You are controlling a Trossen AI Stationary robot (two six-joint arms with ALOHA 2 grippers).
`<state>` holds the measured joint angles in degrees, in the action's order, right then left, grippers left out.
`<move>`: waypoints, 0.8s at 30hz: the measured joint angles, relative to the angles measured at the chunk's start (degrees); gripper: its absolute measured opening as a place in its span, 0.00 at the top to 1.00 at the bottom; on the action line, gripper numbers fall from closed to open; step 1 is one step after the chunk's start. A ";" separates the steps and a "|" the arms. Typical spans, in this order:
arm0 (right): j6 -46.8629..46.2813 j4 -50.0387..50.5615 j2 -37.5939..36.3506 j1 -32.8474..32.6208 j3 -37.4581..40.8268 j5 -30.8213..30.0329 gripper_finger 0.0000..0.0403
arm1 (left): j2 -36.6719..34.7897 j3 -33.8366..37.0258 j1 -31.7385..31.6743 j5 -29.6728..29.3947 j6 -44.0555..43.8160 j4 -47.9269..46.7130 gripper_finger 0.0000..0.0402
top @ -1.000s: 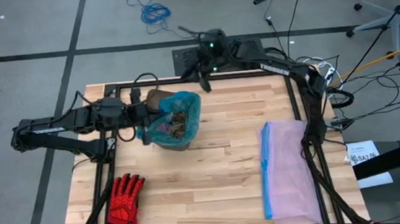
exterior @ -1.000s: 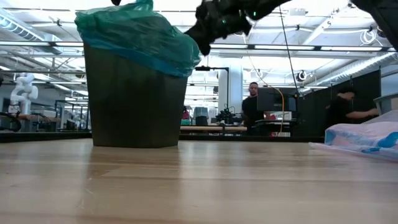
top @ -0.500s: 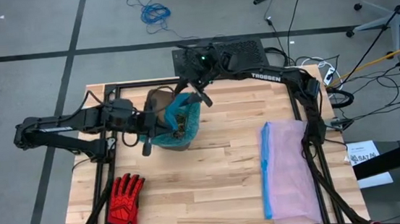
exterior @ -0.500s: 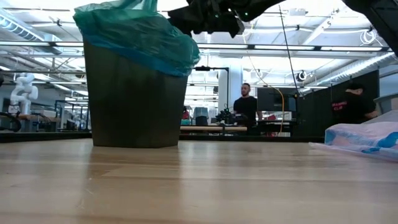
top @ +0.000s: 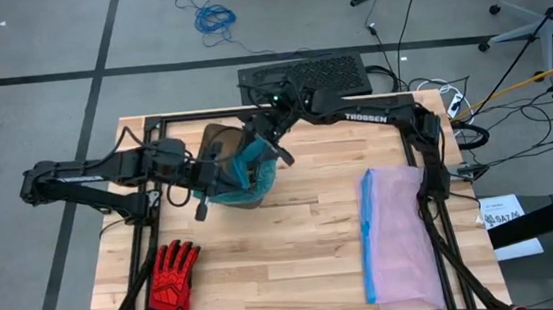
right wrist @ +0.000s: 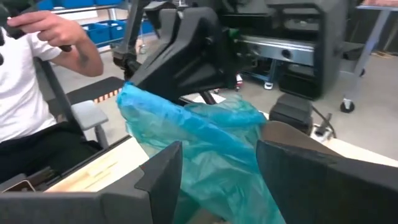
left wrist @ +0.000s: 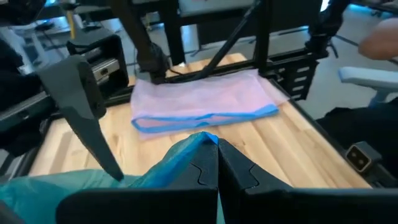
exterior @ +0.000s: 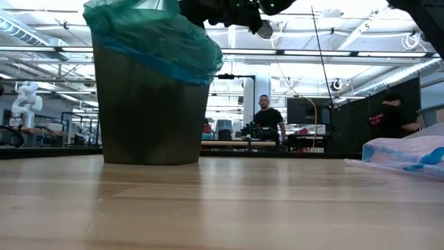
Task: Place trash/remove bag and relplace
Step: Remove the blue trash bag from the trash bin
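Note:
The teal-green bag [top: 251,180] lines a dark bin [exterior: 149,118] standing on the table's far left part; its rim folds down over the bin's outside [exterior: 159,42]. My left gripper [top: 210,176] is at the bin's left rim, shut on the bag. My right gripper [top: 264,148] hovers open over the bin's far right rim, and raised bag film [right wrist: 211,149] stands between its fingers. The trash is mostly hidden under the film and the grippers. My left gripper pinches a drawn-up peak of the bag's rim [left wrist: 204,142] between its two shut fingers, coming level from the table's left. The film rises in a point past the fingers; the rest of the bag stays in the bin. My right gripper: I cannot tell whether its open fingers [right wrist: 165,174] touch the film.
A pale lilac bag with a blue rim [top: 399,230] lies flat along the table's right side. The red-and-black glove [top: 172,275] lies near the left near corner. Bare wood spreads between them. People sit and stand in the room beyond the table.
My right gripper has come from the table's far edge toward the bin, ending over its far right rim. My left gripper has shifted toward the table's near side over the bin, drawing the bag's left rim inward, so the film now covers most of the trash that showed before.

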<state>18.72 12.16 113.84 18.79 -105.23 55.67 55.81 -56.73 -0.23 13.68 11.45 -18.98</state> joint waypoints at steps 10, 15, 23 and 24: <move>5.68 -0.07 -0.04 -4.10 0.00 -11.09 0.76 | 0.33 0.00 0.00 1.80 0.01 1.13 1.00; 7.69 0.72 -0.33 -6.38 0.00 -15.09 0.97 | 0.33 0.00 0.01 -0.04 -0.42 -0.02 1.00; 9.88 4.70 -4.24 -8.72 0.00 -28.64 1.00 | -0.61 -0.02 0.00 -8.12 -2.00 -4.76 1.00; 9.92 4.76 -5.00 -8.89 0.00 -29.51 1.00 | -0.71 -0.02 0.00 -8.19 -2.00 -4.81 1.00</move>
<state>28.64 16.92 108.84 9.90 -105.23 26.16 55.11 -56.75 -0.23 5.50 9.45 -23.78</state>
